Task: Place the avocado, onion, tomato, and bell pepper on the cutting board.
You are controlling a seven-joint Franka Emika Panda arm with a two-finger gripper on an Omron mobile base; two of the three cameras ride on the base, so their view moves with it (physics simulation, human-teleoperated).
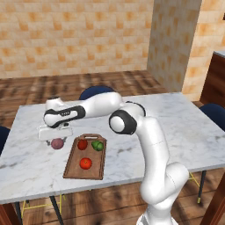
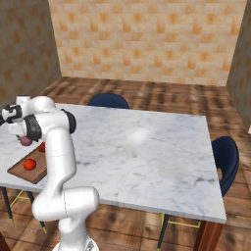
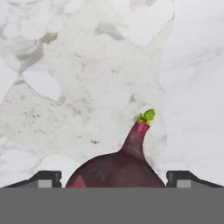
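Marble surface (image 1: 176, 127) fills your workspace, with tan tiled walls behind and blue chairs tucked around it. Take the cutting board (image 1: 72, 167) as your landmark: it lies near the front edge, handle cutout at its far short end. On it you already have the avocado (image 1: 97, 145) at the far right corner, one red item (image 1: 82, 144) just left of that, and a second red item (image 1: 85, 163) nearer the middle; which is the tomato and which the bell pepper is too small to tell. The onion (image 1: 57, 143) is the one left off the board, on the surface just beside its far left corner. Your tool (image 1: 54, 136) hangs directly over that onion. From the hand view, the onion (image 3: 116, 168) sits between the two dark fingertips (image 3: 43, 178), which stand apart on either side with a gap to the skin, so the tool is open and grips nothing. Its sprouted stem points away from the tool, roughly across the line between the fingertips. Judging from this, you need a straight descent, then a close.
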